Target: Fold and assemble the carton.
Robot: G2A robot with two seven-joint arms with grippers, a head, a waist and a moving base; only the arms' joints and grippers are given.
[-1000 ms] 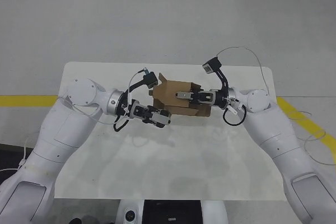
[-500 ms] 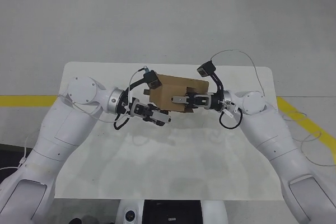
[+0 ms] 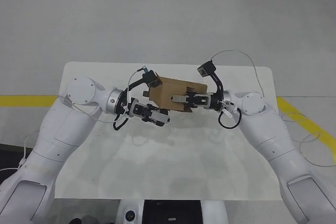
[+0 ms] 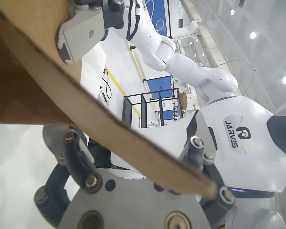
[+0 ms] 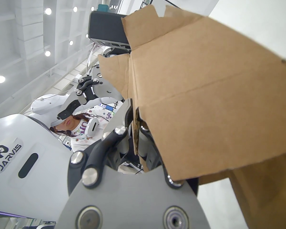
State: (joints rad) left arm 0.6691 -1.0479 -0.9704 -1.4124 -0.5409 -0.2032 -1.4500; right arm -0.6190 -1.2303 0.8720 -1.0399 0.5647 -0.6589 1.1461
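Note:
The brown carton is held above the far middle of the white table, its long side facing up. My right gripper is shut on a flap at the carton's near edge; its fingers pinch the cardboard. My left gripper sits just below the carton's left corner, fingers spread. A carton flap edge runs across its base and hides part of the gripper. One right finger presses on the carton's side.
A yellow floor line runs past both sides of the table. The near half of the table lies bare below the arms. Cables loop off the right wrist.
The carton was turned and shifted slightly left, its loose flaps now lying flatter. The right gripper shifted left with it. The left gripper barely moved.

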